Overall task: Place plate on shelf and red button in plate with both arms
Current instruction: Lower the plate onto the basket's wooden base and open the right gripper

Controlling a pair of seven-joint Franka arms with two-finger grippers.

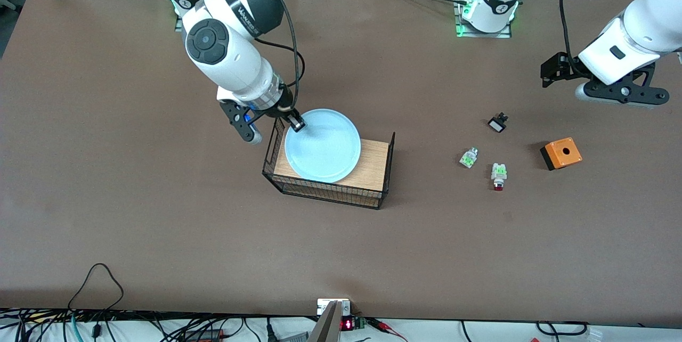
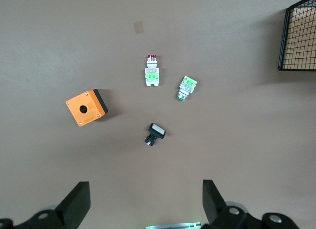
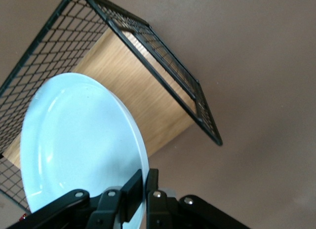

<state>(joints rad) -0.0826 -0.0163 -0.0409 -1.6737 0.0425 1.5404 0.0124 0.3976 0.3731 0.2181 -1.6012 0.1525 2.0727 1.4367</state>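
While the right gripper (image 1: 296,123) is pinching the rim of the plate (image 1: 323,145) so it can set it on the wooden tray (image 1: 373,163) inside the wire rack (image 1: 386,171), the left gripper (image 2: 145,202) is waiting with its fingers spread wide over the table near the small parts. The plate is looking round, shallow and pale blue, and the red button (image 1: 499,176) is lying on the table beside the orange box (image 1: 561,153), showing its white-and-green body and red cap.

Small white lettering is showing on the dark band of the right arm (image 1: 250,3) but is not clearly readable, and a red digit is glowing on a small display (image 1: 347,324) at the table's near edge, too tiny to read.
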